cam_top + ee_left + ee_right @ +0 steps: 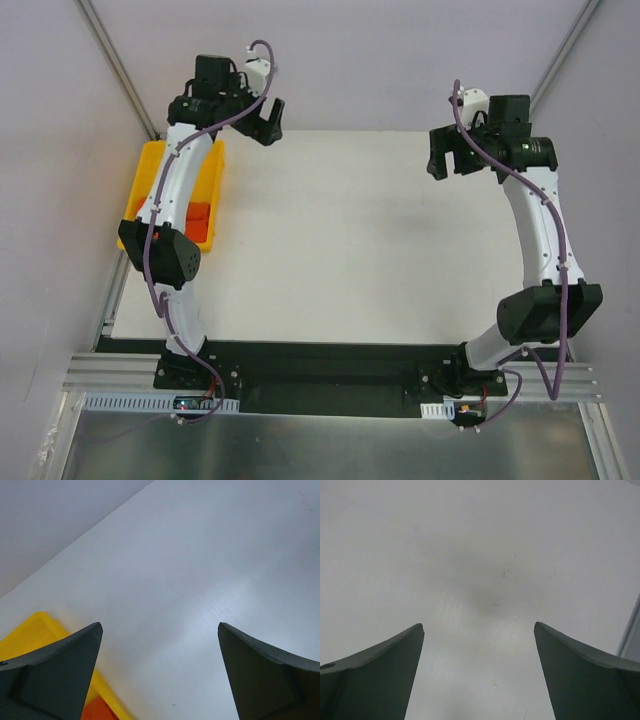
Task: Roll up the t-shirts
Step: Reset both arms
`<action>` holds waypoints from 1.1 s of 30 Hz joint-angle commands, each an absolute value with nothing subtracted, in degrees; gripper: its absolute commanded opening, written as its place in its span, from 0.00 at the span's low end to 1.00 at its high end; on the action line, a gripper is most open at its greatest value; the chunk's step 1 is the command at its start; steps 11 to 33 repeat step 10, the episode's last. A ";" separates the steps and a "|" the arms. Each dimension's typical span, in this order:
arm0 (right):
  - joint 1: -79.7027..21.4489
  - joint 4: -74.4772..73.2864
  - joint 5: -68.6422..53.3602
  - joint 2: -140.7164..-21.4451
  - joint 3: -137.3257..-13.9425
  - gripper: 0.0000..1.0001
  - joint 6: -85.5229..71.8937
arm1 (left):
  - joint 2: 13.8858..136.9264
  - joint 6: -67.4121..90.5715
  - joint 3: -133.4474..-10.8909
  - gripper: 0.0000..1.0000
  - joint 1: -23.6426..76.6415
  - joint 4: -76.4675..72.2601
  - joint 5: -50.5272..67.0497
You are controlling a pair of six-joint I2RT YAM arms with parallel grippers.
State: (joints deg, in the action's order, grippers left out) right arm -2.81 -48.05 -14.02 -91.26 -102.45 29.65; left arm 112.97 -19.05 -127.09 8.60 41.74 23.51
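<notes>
T-shirt (200,216) in yellow tray (143,170), mostly hidden; long axis unclear.

The white desk (350,240) has a flat, matte surface. One yellow tray (143,175) rests on it at the far left edge.
</notes>
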 commanded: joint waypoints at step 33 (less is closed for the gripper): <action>-6.77 -43.33 -16.69 -84.21 -94.75 0.96 26.81 | 112.67 -15.11 -124.45 0.99 28.03 40.96 10.21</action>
